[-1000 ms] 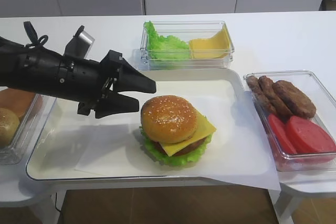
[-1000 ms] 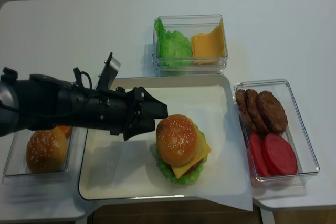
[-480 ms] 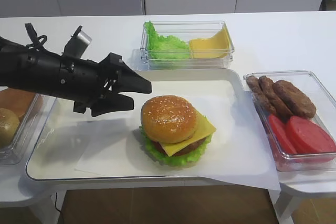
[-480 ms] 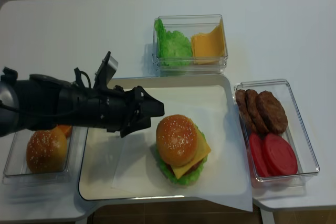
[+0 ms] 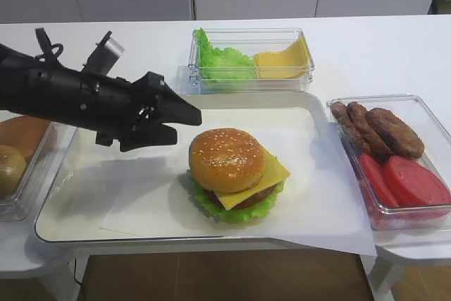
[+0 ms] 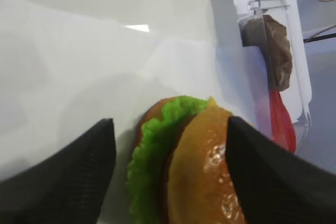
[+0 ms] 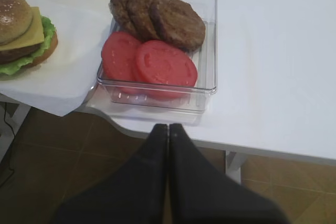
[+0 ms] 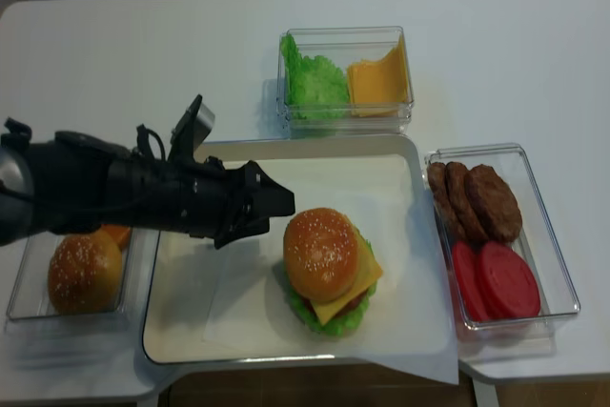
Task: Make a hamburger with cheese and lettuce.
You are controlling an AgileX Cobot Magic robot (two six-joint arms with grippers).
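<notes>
Left gripper (image 5: 180, 123) hangs over the white tray (image 5: 84, 195), just left of the hamburger (image 5: 234, 174) and not touching it. We note its two dark fingers spread apart with nothing between them; in the left wrist view the burger shows beyond the fingers, the left one clear of it and the right one overlapping the bun in the image.

Right gripper (image 7: 168, 129) shows only in its own wrist view, off the table edge and over the floor, its fingers pressed together and holding nothing. Beyond it sits a clear container (image 7: 207, 51) with brown patties (image 7: 168, 19) at the far end and red tomato slices (image 7: 152, 64) at the near end.

We record the hamburger as a full stack on white paper (image 5: 317, 202) in the tray: sesame bun (image 5: 225, 158) on top, cheese (image 5: 271, 174) with a corner overhanging to the right, lettuce (image 5: 225, 209) as a ruffled rim below.

Behind the tray, a clear box (image 5: 250, 82) holds loose green leaves (image 5: 222, 61) on the left and yellow slices (image 5: 282, 61) on the right. At far left, another container (image 8: 19, 307) holds spare buns (image 8: 84, 274).
</notes>
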